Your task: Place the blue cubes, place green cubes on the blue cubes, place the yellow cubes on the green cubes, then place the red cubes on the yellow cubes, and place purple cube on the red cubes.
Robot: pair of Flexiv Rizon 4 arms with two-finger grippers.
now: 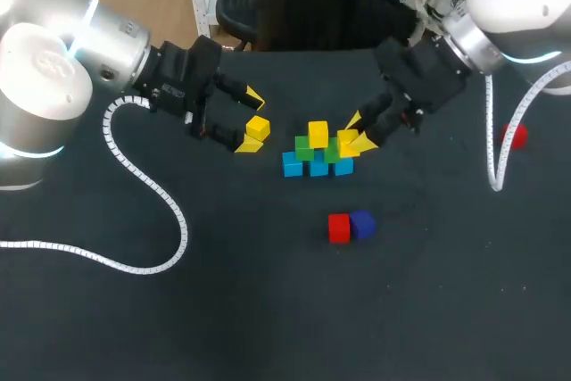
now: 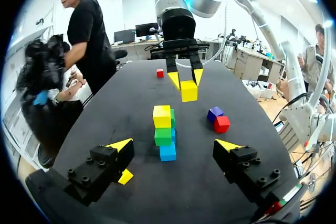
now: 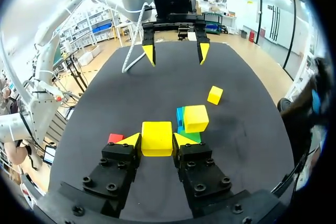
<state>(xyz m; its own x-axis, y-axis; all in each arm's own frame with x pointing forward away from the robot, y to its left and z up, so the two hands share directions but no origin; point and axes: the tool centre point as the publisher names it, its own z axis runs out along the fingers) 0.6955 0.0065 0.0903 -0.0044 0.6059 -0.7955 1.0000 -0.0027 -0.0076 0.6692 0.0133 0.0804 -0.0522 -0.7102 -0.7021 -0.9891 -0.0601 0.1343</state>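
A row of blue cubes [image 1: 318,167] lies mid-table with green cubes [image 1: 304,147] on them and one yellow cube [image 1: 318,134] on top; in the left wrist view they appear as a yellow [image 2: 162,116], green [image 2: 163,136] and blue [image 2: 168,151] column. My right gripper [image 1: 359,134] is shut on a second yellow cube [image 3: 157,138], held at the stack's right end just above a green cube. My left gripper [image 1: 251,120] stands open left of the stack, a loose yellow cube [image 1: 258,128] by its lower finger. A red cube [image 1: 339,228] and a purple cube [image 1: 362,224] touch each other nearer the front.
Another red cube [image 1: 514,136] sits far right, beside my right arm's white cable [image 1: 492,162]. My left arm's coiled cable [image 1: 152,186] trails across the table's left side.
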